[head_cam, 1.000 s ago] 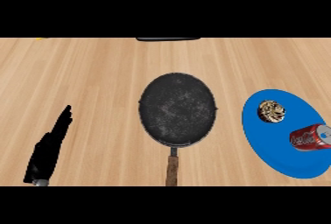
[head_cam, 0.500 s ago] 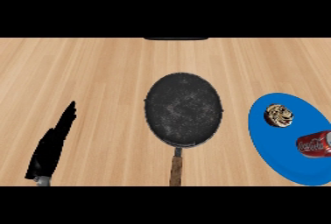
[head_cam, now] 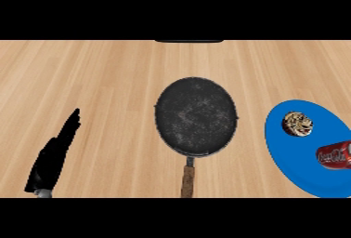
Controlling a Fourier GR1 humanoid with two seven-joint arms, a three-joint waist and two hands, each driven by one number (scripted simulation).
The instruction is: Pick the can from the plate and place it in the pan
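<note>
My left hand (head_cam: 53, 155) rested open, fingers straight, on the worktop (head_cam: 103, 79) left of the pan (head_cam: 197, 115); the can (head_cam: 336, 155) stood on the blue plate (head_cam: 295, 158).

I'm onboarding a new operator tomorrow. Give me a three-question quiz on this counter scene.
1. True or false: the red can is standing upright on the blue plate.
2. What lies in the pan? A) the can B) nothing C) a small round item
3. Fill in: the only robot hand in view is the ____ one, open, at the lower left.

Key: 1 true; 2 B; 3 left.
</note>
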